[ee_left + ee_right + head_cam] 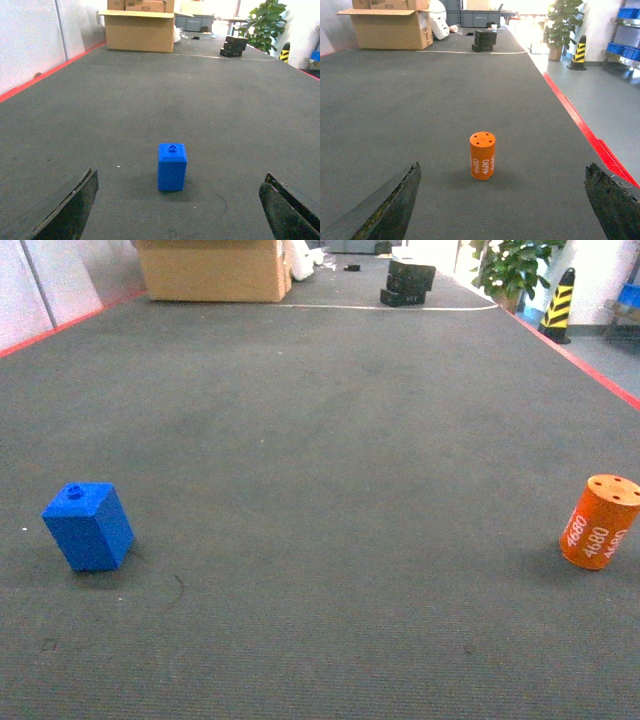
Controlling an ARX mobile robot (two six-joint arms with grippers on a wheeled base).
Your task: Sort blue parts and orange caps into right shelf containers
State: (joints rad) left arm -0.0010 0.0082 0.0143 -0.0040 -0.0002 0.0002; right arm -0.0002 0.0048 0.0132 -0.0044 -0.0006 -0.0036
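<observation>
A blue part (pixel 88 527) stands upright on the dark carpet at the left of the head view, stud on top. The left wrist view shows this blue part (pixel 172 167) centred a short way ahead of my left gripper (pixel 179 175), which is open and holds nothing. An orange cap (pixel 600 522) marked "4680" stands at the right edge of the head view. My right gripper (pixel 503 165) is open, with the orange cap (pixel 482 155) ahead and slightly left of centre. Blue shelf containers (pixel 626 14) show far off at the right. Neither gripper appears in the head view.
A cardboard box (pixel 212 268) and stacked black blocks (pixel 408 282) stand at the far end of the carpet. A potted plant (pixel 512 265) and a yellow-black bollard (pixel 558 305) sit at the far right. Red tape (pixel 590 365) lines the carpet's right edge.
</observation>
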